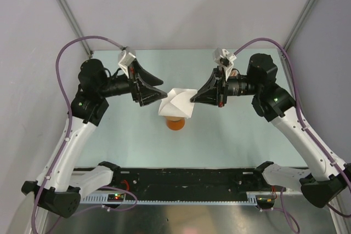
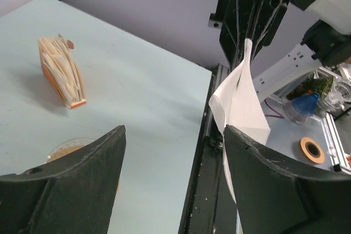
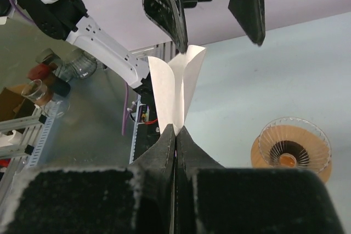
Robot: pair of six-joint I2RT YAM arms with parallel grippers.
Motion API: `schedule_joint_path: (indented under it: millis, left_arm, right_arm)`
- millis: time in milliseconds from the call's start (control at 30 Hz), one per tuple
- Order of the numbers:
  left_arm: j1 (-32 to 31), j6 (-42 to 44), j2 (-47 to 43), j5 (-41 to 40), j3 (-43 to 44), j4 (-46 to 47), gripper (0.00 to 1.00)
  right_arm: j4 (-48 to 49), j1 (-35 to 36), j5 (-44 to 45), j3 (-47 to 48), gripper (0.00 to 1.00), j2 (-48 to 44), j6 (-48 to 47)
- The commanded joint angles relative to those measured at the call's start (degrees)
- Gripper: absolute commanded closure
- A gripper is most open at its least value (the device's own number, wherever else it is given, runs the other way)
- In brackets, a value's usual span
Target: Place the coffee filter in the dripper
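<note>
The coffee filter (image 1: 176,102) is a thin white paper cone, partly spread open and held in the air high above the dripper (image 1: 175,124). My right gripper (image 1: 193,98) is shut on the filter's right edge; in the right wrist view the gripper (image 3: 176,129) pinches the paper (image 3: 173,89) at its tips. My left gripper (image 1: 162,96) is open at the filter's left side. In the left wrist view the filter (image 2: 241,102) lies against the inside of the right finger (image 2: 258,163). The dripper (image 3: 290,149) is a clear ribbed funnel on an orange base, standing on the table.
A tan-and-white stack of filters (image 2: 61,72) lies on the pale table (image 2: 142,97). The dripper's rim (image 2: 68,147) peeks out behind my left finger. The black rail (image 1: 181,182) runs along the near edge, with cluttered shelving beyond it (image 3: 49,91).
</note>
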Motion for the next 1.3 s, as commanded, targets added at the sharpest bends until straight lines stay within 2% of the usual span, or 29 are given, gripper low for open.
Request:
schedule_joint_path:
  millis: [0, 233, 367, 500, 567, 600, 667, 700, 767, 833, 900, 1000, 1133, 1267]
  left_arm:
    - [-2.5, 6.0, 0.2, -0.3, 2.0, -5.3, 0.25]
    - [-4.8, 8.3, 0.4, -0.9, 1.9, -8.8, 0.25]
    - [-7.4, 10.6, 0.7, -1.8, 2.4, -10.0, 0.30]
    - [-10.8, 12.7, 1.2, -2.7, 2.6, -11.4, 0.43]
    - [-11.7, 11.9, 1.6, -3.0, 2.8, -11.7, 0.57]
    - [-11.8, 11.2, 1.9, -3.2, 3.1, -11.7, 0.70]
    - [-11.6, 8.2, 2.3, -4.6, 3.5, -11.6, 0.91]
    - [-11.5, 6.0, 2.6, -5.5, 3.8, -11.6, 0.95]
    - [-11.0, 1.2, 3.3, -9.0, 4.7, -10.9, 0.99]
    - [-10.5, -4.2, 4.1, -13.5, 5.8, -9.2, 1.00]
    - [-10.0, -8.7, 4.7, -16.5, 6.2, -7.4, 1.00]
    - [-9.8, -14.1, 5.0, -18.5, 6.1, -6.1, 1.00]
    - [-9.7, -21.3, 5.2, -19.5, 5.1, -4.7, 1.00]
    - [-9.7, -24.9, 5.0, -18.7, 3.7, -3.2, 1.00]
  right_arm:
    - [-2.2, 1.3, 0.1, 3.5, 1.00, -0.8, -4.0]
    - [-4.0, 1.9, 0.2, 4.7, 1.00, -0.1, -5.4]
    - [-5.1, 2.9, 0.0, 5.5, 1.00, 0.9, -6.0]
    - [-6.0, 2.3, 0.1, 6.4, 1.00, 2.6, -6.1]
    - [-5.9, 2.4, 0.2, 6.8, 1.00, 3.1, -5.1]
    - [-5.9, 1.9, 0.3, 7.0, 0.96, 3.2, -4.2]
    - [-6.4, 0.0, 0.6, 7.5, 0.76, 3.4, -2.7]
    - [-7.0, -1.4, 1.1, 7.8, 0.62, 3.2, -2.5]
    - [-8.5, -3.6, 4.2, 8.0, 0.41, 2.5, -2.7]
    - [-10.1, -4.5, 9.3, 7.8, 0.28, 1.4, -3.8]
    - [-12.0, -3.0, 19.8, 7.5, 0.21, 0.4, -6.1]
    - [-14.2, 3.6, 32.2, 6.4, 0.19, -0.6, -13.5]
    - [-13.1, 10.7, 37.0, 4.4, 0.17, -1.1, -23.4]
    - [-9.6, 13.3, 41.7, 3.5, 0.17, -0.5, -27.6]
